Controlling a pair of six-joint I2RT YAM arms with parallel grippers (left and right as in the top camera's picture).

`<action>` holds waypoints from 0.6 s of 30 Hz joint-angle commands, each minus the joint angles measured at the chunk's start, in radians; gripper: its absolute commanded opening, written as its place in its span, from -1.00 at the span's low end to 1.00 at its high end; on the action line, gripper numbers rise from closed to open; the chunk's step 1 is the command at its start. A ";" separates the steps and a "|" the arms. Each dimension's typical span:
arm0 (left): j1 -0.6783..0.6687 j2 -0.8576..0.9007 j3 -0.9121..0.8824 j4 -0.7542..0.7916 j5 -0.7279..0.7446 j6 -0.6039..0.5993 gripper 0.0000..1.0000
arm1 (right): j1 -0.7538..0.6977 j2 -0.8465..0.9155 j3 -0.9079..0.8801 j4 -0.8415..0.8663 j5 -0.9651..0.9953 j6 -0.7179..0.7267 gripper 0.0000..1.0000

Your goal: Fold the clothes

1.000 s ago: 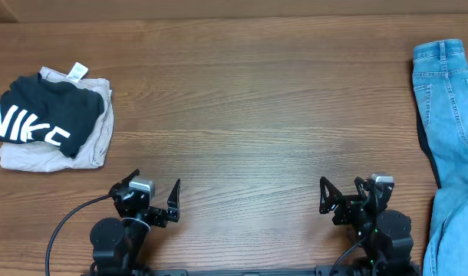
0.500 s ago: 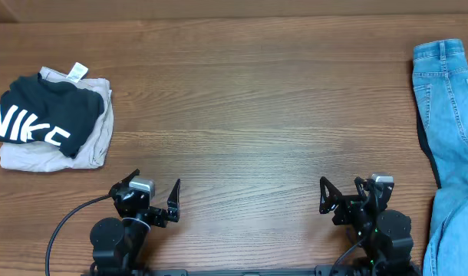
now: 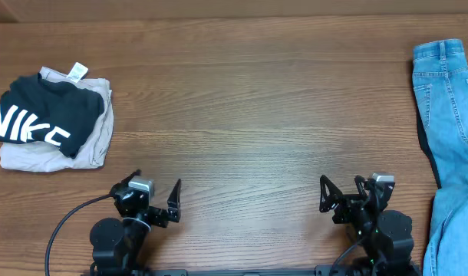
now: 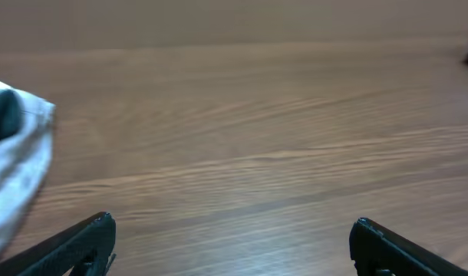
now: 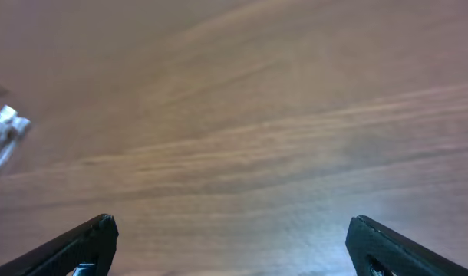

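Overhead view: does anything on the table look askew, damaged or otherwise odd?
Nothing damaged or spilled. The jeans lie unfolded at the right edge, partly out of frame, with a dark strip showing along their left side. At the left, the black top sits crooked on a beige garment, a white tag sticking out.

Folded black top [image 3: 38,119] left; jeans [image 3: 451,146] right.

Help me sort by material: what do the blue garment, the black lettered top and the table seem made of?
Jeans: light-blue denim, going by the stitched seams and pocket. Black top: matte soft knit, likely cotton jersey, with white printed letters. Table: brown wood grain; real wood or laminate, cannot tell.
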 commanded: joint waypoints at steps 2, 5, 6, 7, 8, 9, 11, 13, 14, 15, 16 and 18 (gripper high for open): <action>0.004 -0.009 -0.009 -0.005 0.159 -0.146 1.00 | -0.003 -0.011 -0.013 0.042 -0.167 0.105 1.00; 0.004 0.006 -0.009 -0.003 0.141 -0.146 1.00 | -0.003 -0.011 -0.013 0.043 -0.226 0.111 1.00; 0.004 0.011 -0.009 -0.003 0.142 -0.146 1.00 | -0.003 -0.011 -0.013 0.043 -0.247 0.111 1.00; 0.004 0.021 -0.007 -0.005 0.158 -0.150 1.00 | -0.003 -0.011 -0.013 0.060 -0.270 0.111 1.00; 0.004 0.028 0.000 -0.004 0.159 -0.158 1.00 | -0.003 -0.011 -0.010 0.073 -0.286 0.111 1.00; 0.004 0.036 0.013 -0.003 0.151 -0.161 1.00 | -0.003 -0.011 -0.005 0.087 -0.303 0.111 1.00; 0.004 0.075 0.093 -0.005 0.109 -0.160 1.00 | -0.003 -0.006 0.030 0.115 -0.311 0.111 1.00; 0.004 0.143 0.186 -0.021 0.085 -0.147 1.00 | -0.003 0.016 0.069 0.130 -0.308 0.111 1.00; 0.004 0.185 0.233 -0.042 0.072 -0.145 1.00 | -0.003 0.034 0.090 0.132 -0.308 0.111 1.00; 0.004 0.248 0.299 -0.081 0.061 -0.140 1.00 | -0.003 0.065 0.118 0.131 -0.308 0.111 1.00; 0.004 0.303 0.352 -0.119 0.051 -0.137 1.00 | -0.003 0.098 0.144 0.129 -0.308 0.111 1.00; 0.004 0.499 0.533 -0.254 -0.008 -0.133 1.00 | -0.003 0.236 0.253 0.092 -0.309 0.134 1.00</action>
